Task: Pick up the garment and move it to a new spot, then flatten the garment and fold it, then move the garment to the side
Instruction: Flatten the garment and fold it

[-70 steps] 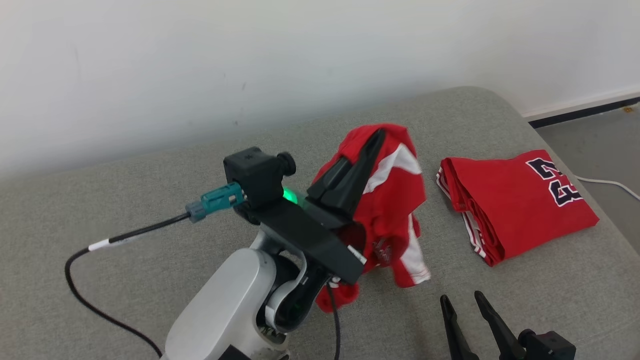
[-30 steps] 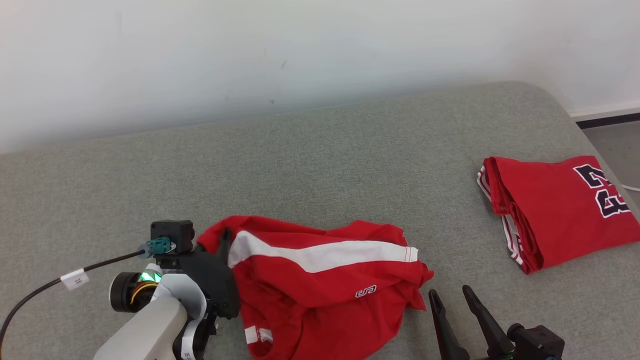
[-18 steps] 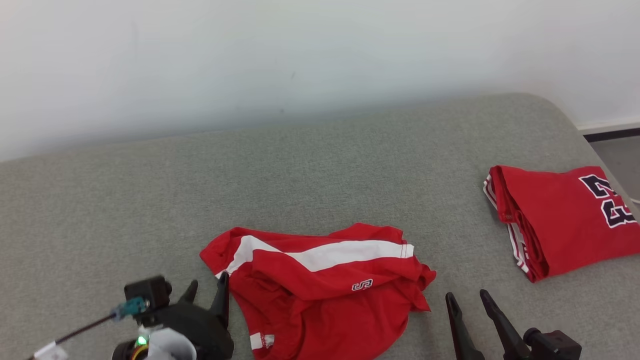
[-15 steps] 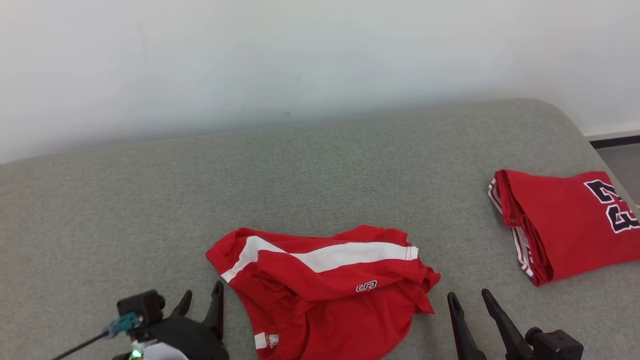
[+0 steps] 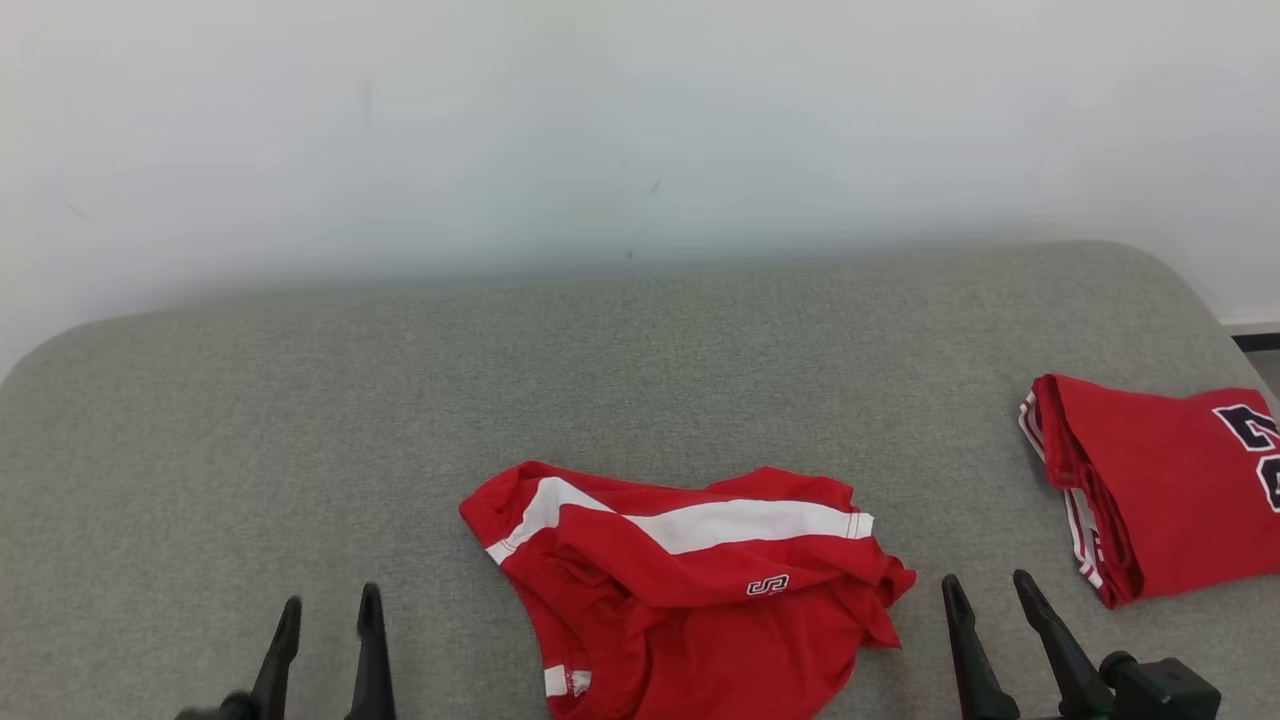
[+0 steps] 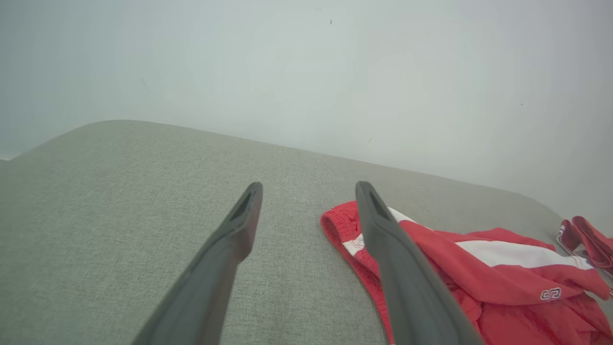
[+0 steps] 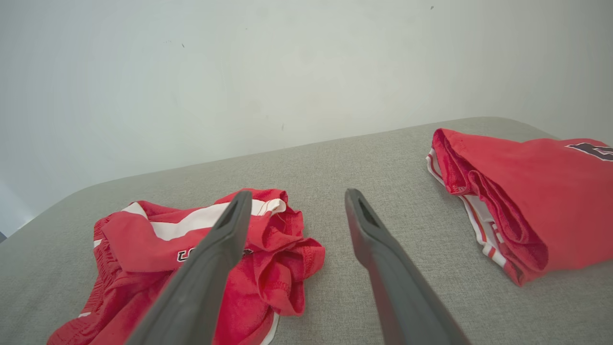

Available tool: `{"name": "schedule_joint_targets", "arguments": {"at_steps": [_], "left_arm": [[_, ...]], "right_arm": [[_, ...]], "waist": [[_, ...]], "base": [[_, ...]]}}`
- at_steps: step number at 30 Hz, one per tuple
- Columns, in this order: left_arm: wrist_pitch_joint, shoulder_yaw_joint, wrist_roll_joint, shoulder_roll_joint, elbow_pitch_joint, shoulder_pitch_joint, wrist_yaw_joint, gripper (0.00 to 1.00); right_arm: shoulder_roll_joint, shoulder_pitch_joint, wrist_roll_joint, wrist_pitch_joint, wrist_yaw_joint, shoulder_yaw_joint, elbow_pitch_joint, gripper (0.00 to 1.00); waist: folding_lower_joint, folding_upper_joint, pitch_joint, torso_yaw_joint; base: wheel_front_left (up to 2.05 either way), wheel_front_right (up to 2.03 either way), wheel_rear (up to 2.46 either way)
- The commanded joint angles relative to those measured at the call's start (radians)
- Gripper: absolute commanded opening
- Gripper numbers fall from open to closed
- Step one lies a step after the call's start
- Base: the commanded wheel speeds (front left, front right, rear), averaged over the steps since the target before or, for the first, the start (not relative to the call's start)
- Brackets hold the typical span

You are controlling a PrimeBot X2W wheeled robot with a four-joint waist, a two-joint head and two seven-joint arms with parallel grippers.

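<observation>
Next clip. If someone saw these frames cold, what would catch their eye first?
The crumpled red garment with its white stripe, at the front middle of the grey padded surface, stands out first. Next is the folded red jersey with dark numerals at the right edge. The left hand and right hand flank the garment, open and empty.

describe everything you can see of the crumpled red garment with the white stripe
The red garment looks like thin, soft sports fabric. It has a broad white stripe across its upper fold, a small white-outlined logo and a white tag near its lower edge. It lies crumpled and not flattened, bunched at its right end, on the grey padded surface close in front of the robot. The left gripper and right gripper sit open on either side of it, neither touching it.
</observation>
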Motion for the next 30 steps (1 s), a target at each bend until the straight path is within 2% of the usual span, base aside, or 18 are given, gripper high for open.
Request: {"name": "schedule_joint_targets", "arguments": {"at_steps": [1, 8, 16, 21, 30], "left_arm": [[-0.002, 0.048, 0.065, -0.028, -0.032, 0.061, -0.026, 1.00], [-0.003, 0.231, 0.261, -0.133, -0.103, 0.201, -0.136, 1.00], [-0.003, 0.353, 0.367, -0.194, -0.095, 0.269, -0.237, 1.00], [-0.003, 0.377, 0.391, -0.212, -0.084, 0.276, -0.268, 1.00], [-0.003, 0.397, 0.405, -0.225, -0.073, 0.253, -0.291, 1.00]], "right_arm": [[-0.010, 0.017, -0.003, 0.003, -0.003, -0.009, -0.005, 1.00], [-0.018, 0.042, -0.015, 0.015, -0.003, -0.032, -0.027, 1.00], [-0.019, 0.066, -0.020, 0.025, -0.003, -0.045, -0.039, 1.00], [-0.014, 0.070, -0.021, 0.029, -0.003, -0.049, -0.044, 1.00], [-0.002, 0.063, -0.019, 0.022, -0.003, -0.037, -0.036, 1.00]], "waist": [[0.0001, 0.0000, -0.007, 0.011], [0.0001, 0.0000, -0.017, 0.042], [0.0001, 0.0000, -0.025, 0.068], [0.0001, 0.0000, -0.023, 0.077], [0.0001, 0.0000, -0.015, 0.075]], "base": [[0.00, 0.00, 0.00], [0.00, 0.00, 0.00], [0.00, 0.00, 0.00], [0.00, 0.00, 0.00], [0.00, 0.00, 0.00]]}}
